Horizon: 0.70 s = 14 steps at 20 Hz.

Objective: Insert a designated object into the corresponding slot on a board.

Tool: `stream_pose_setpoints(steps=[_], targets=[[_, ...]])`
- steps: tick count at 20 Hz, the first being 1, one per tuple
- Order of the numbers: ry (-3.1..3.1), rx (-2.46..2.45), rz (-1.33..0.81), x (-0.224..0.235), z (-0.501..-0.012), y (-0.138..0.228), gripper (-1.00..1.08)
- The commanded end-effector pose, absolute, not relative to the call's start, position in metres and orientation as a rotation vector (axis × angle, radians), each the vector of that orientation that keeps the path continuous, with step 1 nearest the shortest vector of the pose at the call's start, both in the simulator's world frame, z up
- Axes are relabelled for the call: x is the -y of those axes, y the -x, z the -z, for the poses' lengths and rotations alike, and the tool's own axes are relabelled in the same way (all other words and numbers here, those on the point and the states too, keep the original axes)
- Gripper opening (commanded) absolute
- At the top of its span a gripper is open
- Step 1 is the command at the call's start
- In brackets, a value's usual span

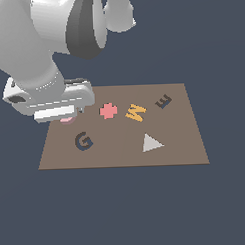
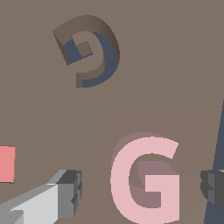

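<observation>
One pink G [image 2: 144, 179] is the piece that matters here, and it lies flat on the brown board [image 1: 180, 142] near the corner under the arm; in the exterior view only a sliver of pink [image 1: 67, 119] shows beneath the wrist. In the wrist view the pincer [image 2: 142, 190] is spread wide, one finger [image 2: 70, 194] well clear of the letter on one side and the other finger [image 2: 213, 188] just off its far edge, so nothing is gripped yet. The first risk, as I judge it, is an off-centre close: the letter sits nearer one finger than the other, so that finger would reach it first and could push or turn it across the board before the other arrives. The curved outline adds to this, since pads bearing on a rounded edge may let the thin piece twist or pop out. The G-shaped slot [image 1: 83, 141] lies close by on the same board, and in the wrist view it [image 2: 89, 50] appears turned round relative to the pink letter, so the piece would probably need rotating before it goes down; any slip in the grasp would spoil that alignment and leave it perched on the rim. The red cross [image 1: 108, 111] stands just beside the arm and could be nudged by a careless sweep, while the yellow W [image 1: 135, 113], dark E [image 1: 163, 101] and grey triangle [image 1: 151, 143] sit farther off. The table [image 1: 122, 209] around the board is plain dark blue.
</observation>
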State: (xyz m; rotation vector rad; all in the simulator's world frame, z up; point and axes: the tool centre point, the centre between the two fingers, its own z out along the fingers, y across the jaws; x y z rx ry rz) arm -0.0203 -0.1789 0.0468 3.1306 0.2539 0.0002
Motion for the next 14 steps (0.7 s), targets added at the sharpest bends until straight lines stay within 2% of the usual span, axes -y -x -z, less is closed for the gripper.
stream_pose_setpoints(steps=[1,6,7,14], targets=[[-3.131,-0.257,0.001,0.1795,-0.0388,0.0202,1.0],[-3.131,-0.26,0.0,0.1803,-0.0299,0.0196,1.0],[-3.131,-0.26,0.0,0.1803,-0.0299,0.0196,-1.0],[-3.131,-0.26,0.0,0.1803,-0.0299,0.0196,-1.0]])
